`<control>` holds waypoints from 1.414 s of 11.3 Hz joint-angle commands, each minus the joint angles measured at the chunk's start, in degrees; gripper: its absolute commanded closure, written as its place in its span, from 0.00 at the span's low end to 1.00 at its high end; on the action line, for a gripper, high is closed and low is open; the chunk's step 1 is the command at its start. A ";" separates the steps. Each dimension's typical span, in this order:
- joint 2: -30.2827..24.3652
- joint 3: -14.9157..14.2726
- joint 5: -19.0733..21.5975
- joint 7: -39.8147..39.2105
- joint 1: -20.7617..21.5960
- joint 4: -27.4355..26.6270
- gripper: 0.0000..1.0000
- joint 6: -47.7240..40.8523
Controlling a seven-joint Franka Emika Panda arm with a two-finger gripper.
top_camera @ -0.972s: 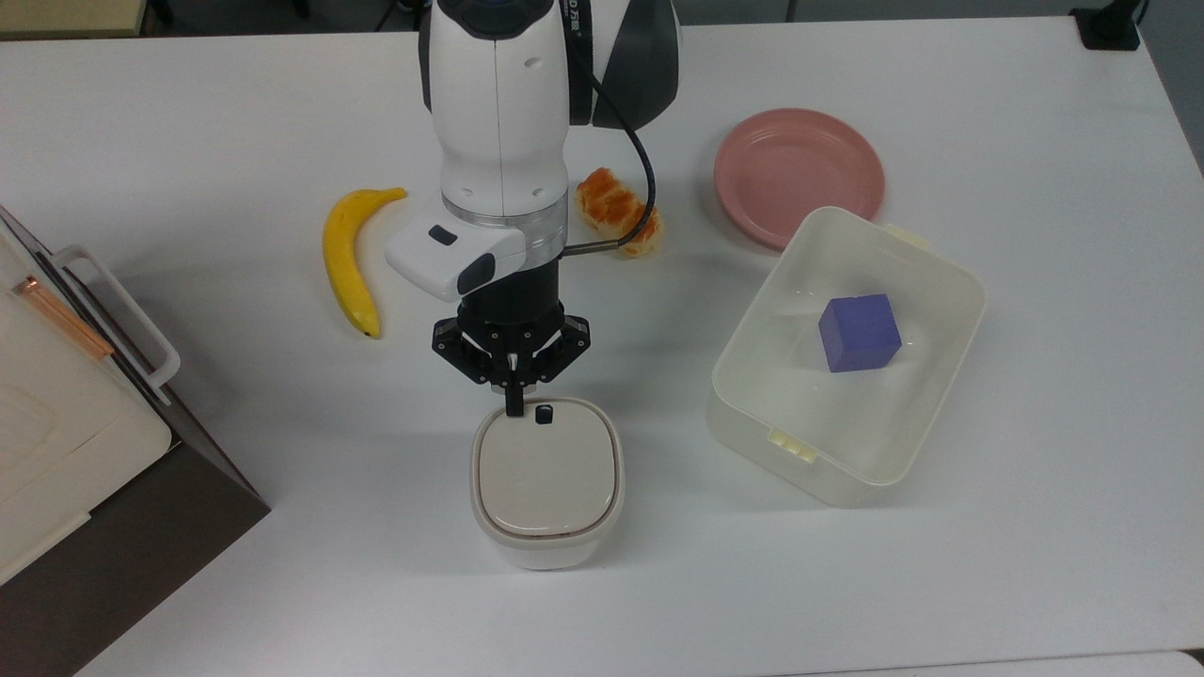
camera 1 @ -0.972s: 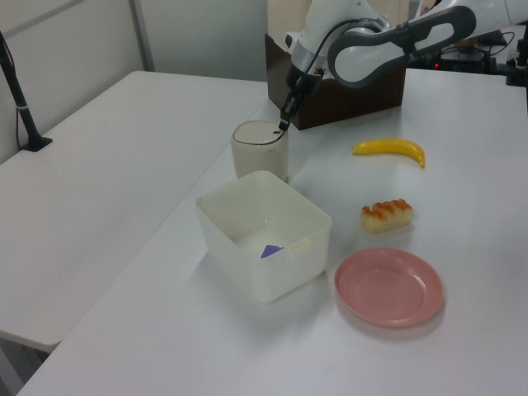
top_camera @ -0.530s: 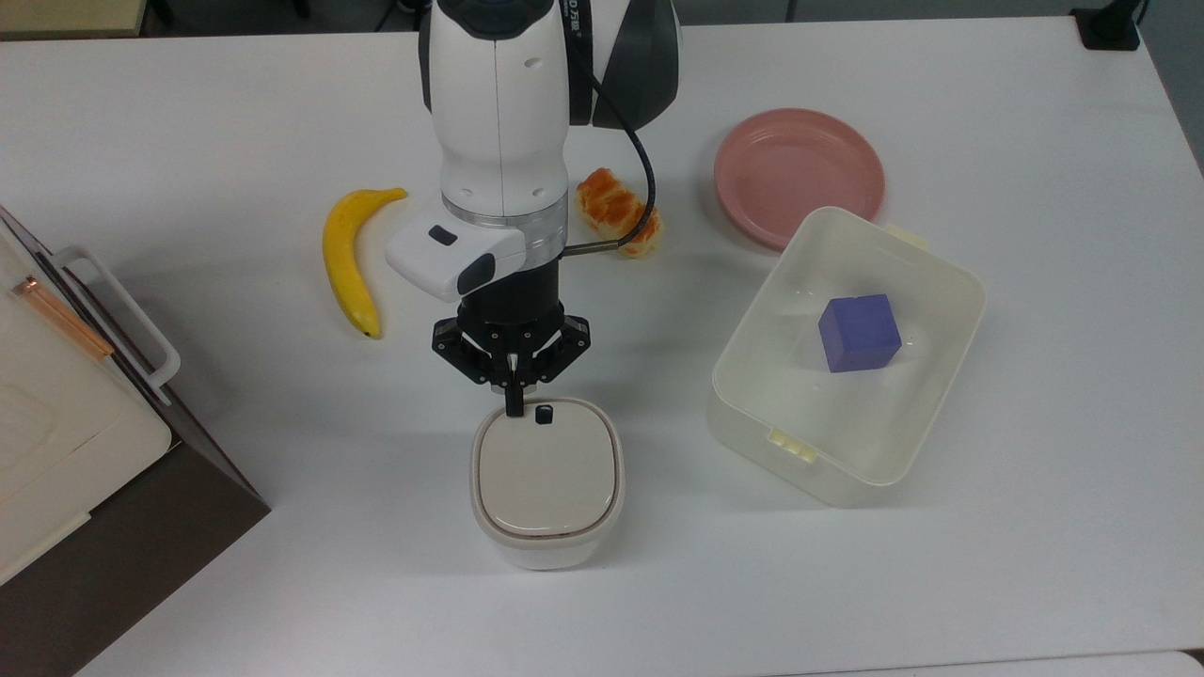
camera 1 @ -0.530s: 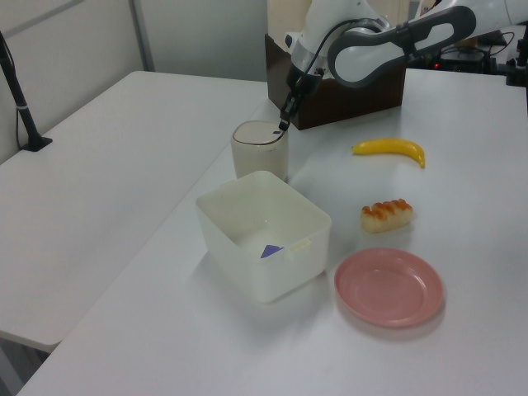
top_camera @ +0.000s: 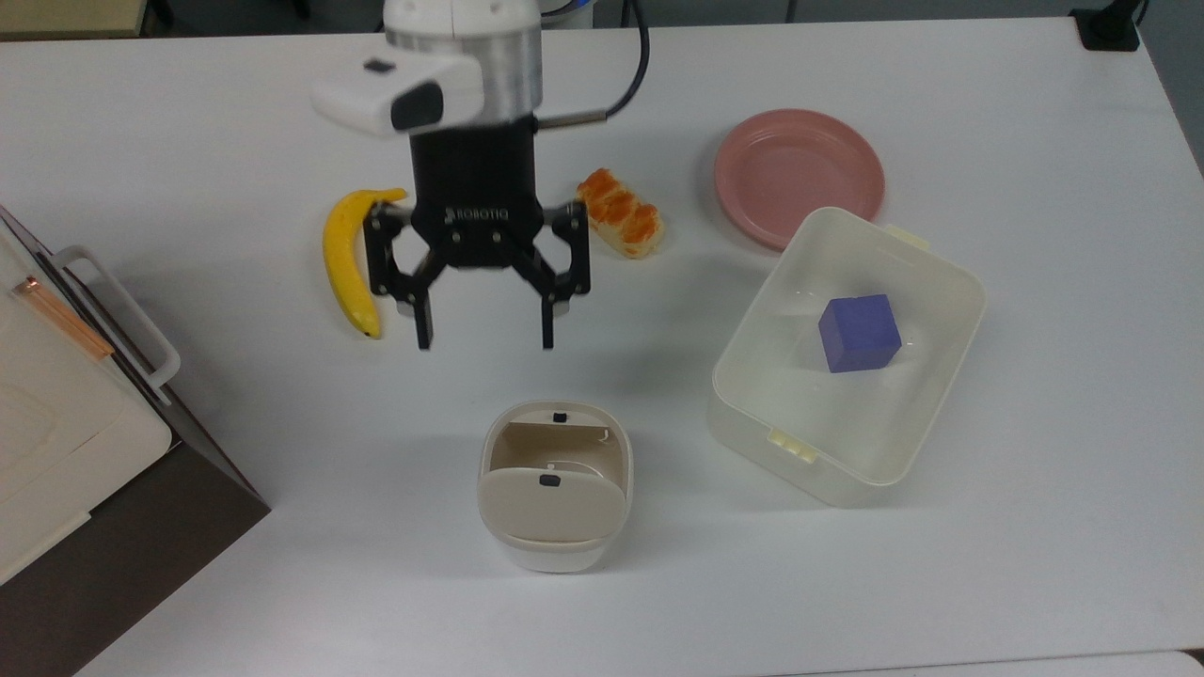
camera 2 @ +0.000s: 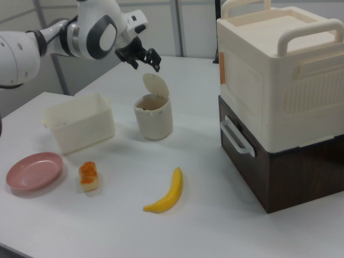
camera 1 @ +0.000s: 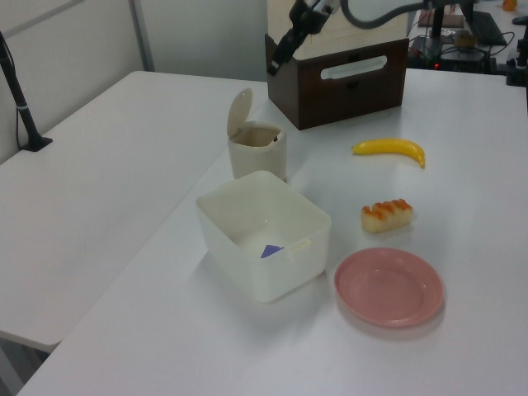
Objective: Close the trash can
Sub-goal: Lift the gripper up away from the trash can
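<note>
Cream plastic trash can (top_camera: 555,489) on counter (top_camera: 1035,564) just beside translucent tub (top_camera: 847,442), lid (top_camera: 550,506) upright, mouth open. Hand (top_camera: 483,337) above can, fingers apart, empty. Likely light, tippy; push lid top, no grasp.

White arm (camera 2: 21,45) with dark grey joints, black cable, black two-finger gripper (top_camera: 483,331) marked, seemingly, ROBOTIQ.

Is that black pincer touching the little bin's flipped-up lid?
Apart. In the right view the open pincer hangs above the trash can, with bare table showing between its fingertips and the raised lid.
</note>
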 commanded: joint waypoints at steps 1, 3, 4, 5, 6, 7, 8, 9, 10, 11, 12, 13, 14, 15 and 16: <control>-0.53 -0.26 1.15 -0.63 0.33 -1.62 0.03 0.05; -0.26 -0.26 0.98 -0.63 0.24 -1.36 0.03 0.66; 0.00 -0.26 0.98 -0.72 0.24 -1.27 0.09 0.84; 0.00 -0.26 0.98 -0.63 0.24 -1.10 0.13 0.84; 0.00 -0.26 0.98 -0.63 0.33 -1.01 0.16 0.84; 0.09 -0.26 0.98 -0.63 0.33 -0.14 0.20 1.45; 0.44 -0.26 0.98 -0.54 0.33 -0.04 0.25 2.76; 1.22 -0.26 0.98 -0.54 0.33 0.13 0.26 3.99; 1.58 -0.26 0.98 -0.02 0.41 0.14 0.33 6.26; 2.45 -0.34 0.89 0.59 0.50 0.22 0.37 8.29; 2.90 -0.34 0.89 1.03 0.50 0.57 0.42 9.70; 4.12 -0.34 0.80 1.21 0.50 1.10 0.51 10.93; 4.65 -0.34 0.80 1.39 0.50 1.63 0.58 11.12; 5.27 -0.34 0.80 1.48 0.50 1.80 0.66 11.21; 5.36 -0.34 0.80 1.74 0.59 1.81 0.71 11.21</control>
